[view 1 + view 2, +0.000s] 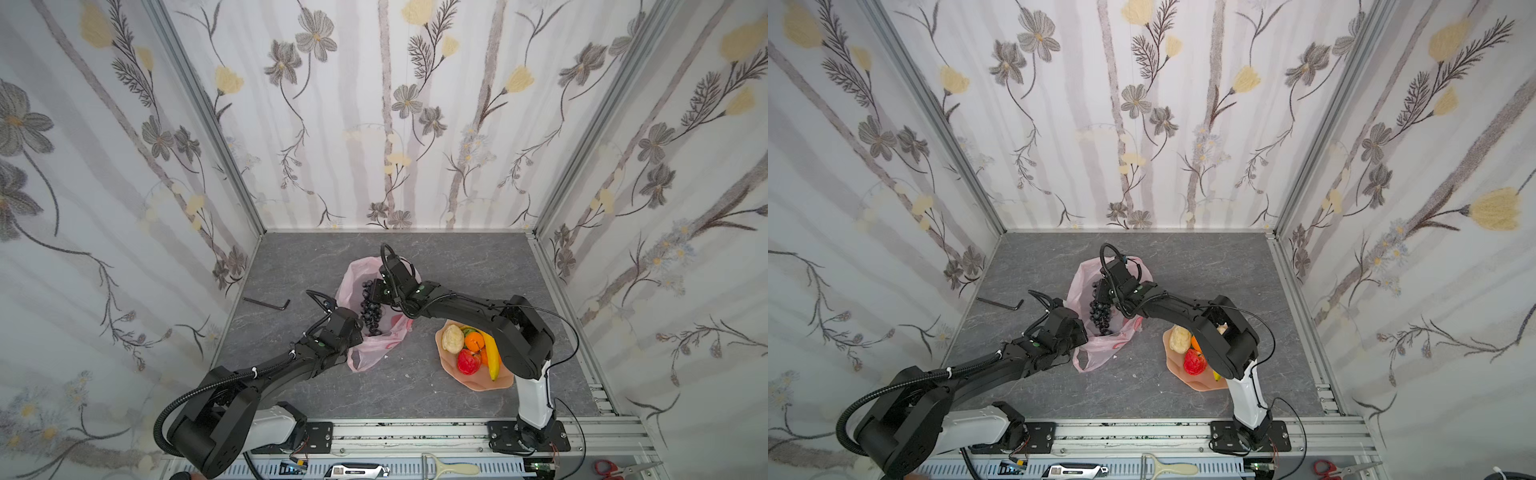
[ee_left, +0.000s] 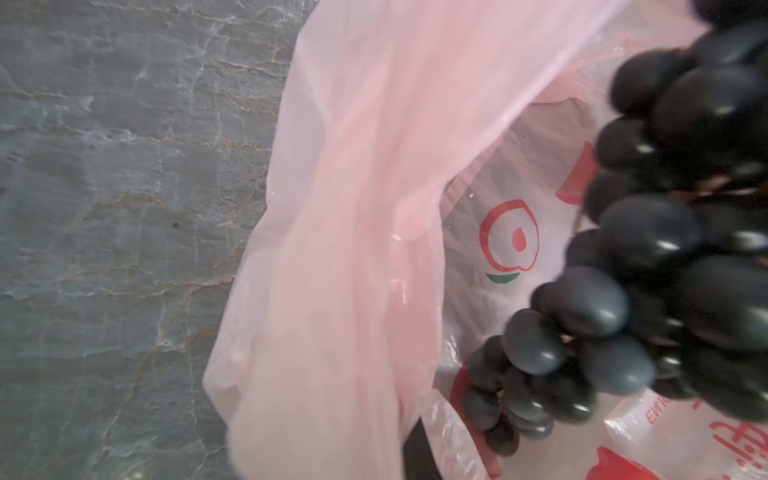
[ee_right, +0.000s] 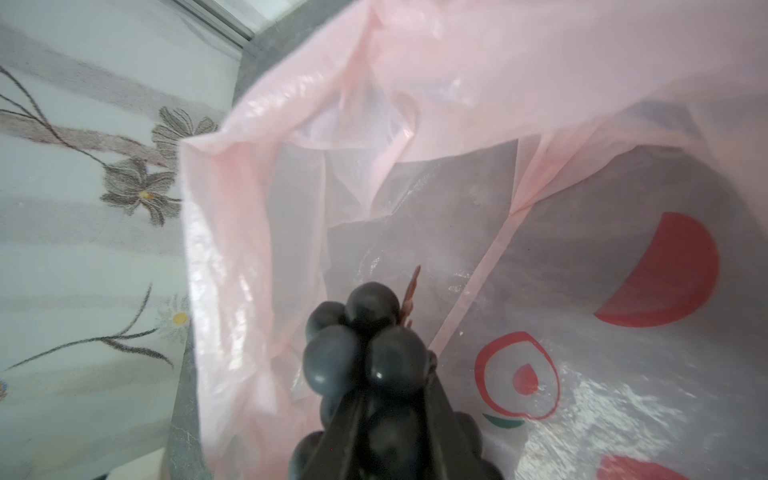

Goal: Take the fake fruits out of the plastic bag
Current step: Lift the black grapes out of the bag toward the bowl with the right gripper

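Note:
The pink plastic bag (image 1: 353, 276) (image 1: 1080, 276) lies open mid-table. My right gripper (image 1: 375, 291) (image 1: 1097, 291) is shut on the top of the dark grape bunch (image 1: 371, 313) (image 1: 1100, 312), which hangs over the bag's mouth. In the right wrist view the grapes (image 3: 365, 345) bulge between the fingers (image 3: 436, 415) over the bag (image 3: 415, 62). My left gripper (image 1: 358, 330) (image 1: 1081, 334) is shut on the bag's near rim; its wrist view shows the bag (image 2: 353, 208), grapes (image 2: 685, 232) and one dark finger (image 2: 417, 455). Banana (image 1: 492, 357), red apple (image 1: 468, 361), orange (image 1: 474, 341) and a beige lump (image 1: 452, 338) lie in the dish.
The peach wavy dish (image 1: 482, 384) (image 1: 1204, 385) sits at the right, partly under the right arm. An allen key (image 1: 268, 302) lies left of the bag. A peeler (image 1: 453, 467), a knife (image 1: 357, 471) and scissors (image 1: 615, 469) rest on the front rail. Papered walls enclose three sides.

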`<state>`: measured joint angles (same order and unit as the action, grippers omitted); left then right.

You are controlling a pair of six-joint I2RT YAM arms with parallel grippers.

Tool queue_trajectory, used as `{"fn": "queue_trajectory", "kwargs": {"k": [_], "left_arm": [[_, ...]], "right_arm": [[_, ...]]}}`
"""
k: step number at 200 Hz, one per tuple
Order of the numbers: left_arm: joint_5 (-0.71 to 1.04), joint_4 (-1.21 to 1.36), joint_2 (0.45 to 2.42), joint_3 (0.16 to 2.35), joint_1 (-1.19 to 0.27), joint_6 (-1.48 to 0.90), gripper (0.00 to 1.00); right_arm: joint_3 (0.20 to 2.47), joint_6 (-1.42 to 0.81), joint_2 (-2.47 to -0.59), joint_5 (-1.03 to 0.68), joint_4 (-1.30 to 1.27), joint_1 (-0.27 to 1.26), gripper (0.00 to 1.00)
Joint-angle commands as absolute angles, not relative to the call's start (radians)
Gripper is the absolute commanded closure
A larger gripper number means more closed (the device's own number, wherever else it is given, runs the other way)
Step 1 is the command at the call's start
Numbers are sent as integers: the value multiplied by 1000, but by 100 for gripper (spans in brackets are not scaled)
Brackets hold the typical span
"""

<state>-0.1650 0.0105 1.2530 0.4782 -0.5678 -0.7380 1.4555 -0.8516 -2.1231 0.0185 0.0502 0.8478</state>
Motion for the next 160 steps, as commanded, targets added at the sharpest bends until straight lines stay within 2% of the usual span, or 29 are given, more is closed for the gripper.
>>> {"fn": "queue_trajectory", "kwargs": {"k": [1,93,160], "left_arm": [[-174,15,1255,492,-556,-712,96],[-227,44,1302,539,-520,-541,96],[-194,172,1324,485,-520,-483,96]], "right_arm": [[1428,-800,-2044,85,32,847,79],[1332,-680,-1666,235,208,846,77],[1200,-707,-1359,317,378,851,76]]}}
